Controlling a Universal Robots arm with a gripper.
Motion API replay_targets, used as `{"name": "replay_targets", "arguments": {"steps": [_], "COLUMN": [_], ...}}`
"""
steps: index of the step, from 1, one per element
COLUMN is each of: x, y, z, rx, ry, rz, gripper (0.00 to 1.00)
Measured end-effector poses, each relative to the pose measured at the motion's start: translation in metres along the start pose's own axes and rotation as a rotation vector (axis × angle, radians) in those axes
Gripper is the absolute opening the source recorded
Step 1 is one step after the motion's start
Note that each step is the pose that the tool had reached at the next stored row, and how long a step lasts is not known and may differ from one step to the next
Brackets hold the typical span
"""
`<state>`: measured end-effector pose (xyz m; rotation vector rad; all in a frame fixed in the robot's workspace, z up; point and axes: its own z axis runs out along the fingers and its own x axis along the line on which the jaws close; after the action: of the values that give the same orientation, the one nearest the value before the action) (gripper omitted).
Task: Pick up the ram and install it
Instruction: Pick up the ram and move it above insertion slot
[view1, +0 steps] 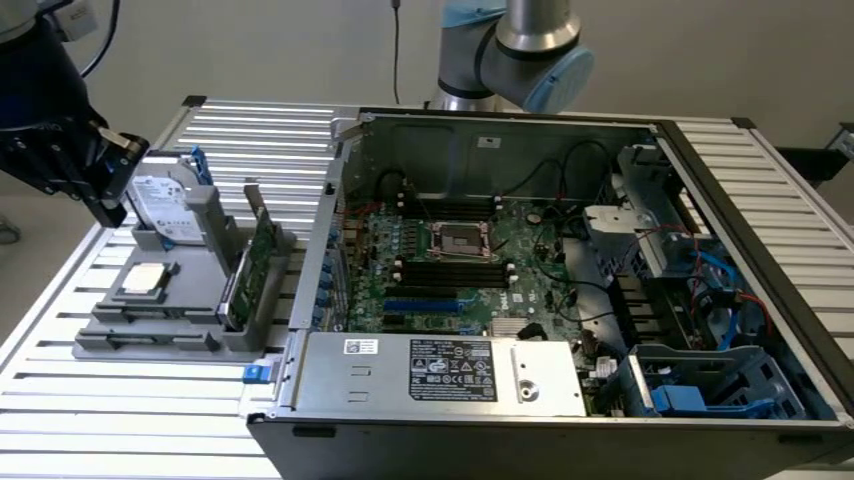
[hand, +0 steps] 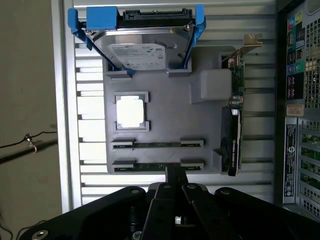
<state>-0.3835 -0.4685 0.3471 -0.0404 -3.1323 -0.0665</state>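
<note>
Hard drive (hand: 137, 50), processor (hand: 131, 112), graphics card (hand: 231, 145)

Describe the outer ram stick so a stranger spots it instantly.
On the grey holder beside the open computer case, look past the hard drive and square processor. Two thin green strips stand on edge there; the ram is the one farther from the processor, at the holder's rim.

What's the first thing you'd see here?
The big open computer case on the exterior view's right, its green board bare. On the exterior view's left, a grey tray holds a hard drive in a blue frame and two ram sticks, with the gripper close by the drive.
</note>
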Motion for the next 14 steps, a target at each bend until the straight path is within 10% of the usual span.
{"name": "replay_targets", "arguments": {"steps": [14], "x": [0.0], "y": [0.0], "z": [0.0002], "rx": [-0.0045], "ry": [0.0113], "rz": [-0.253], "gripper": [0.11]}}
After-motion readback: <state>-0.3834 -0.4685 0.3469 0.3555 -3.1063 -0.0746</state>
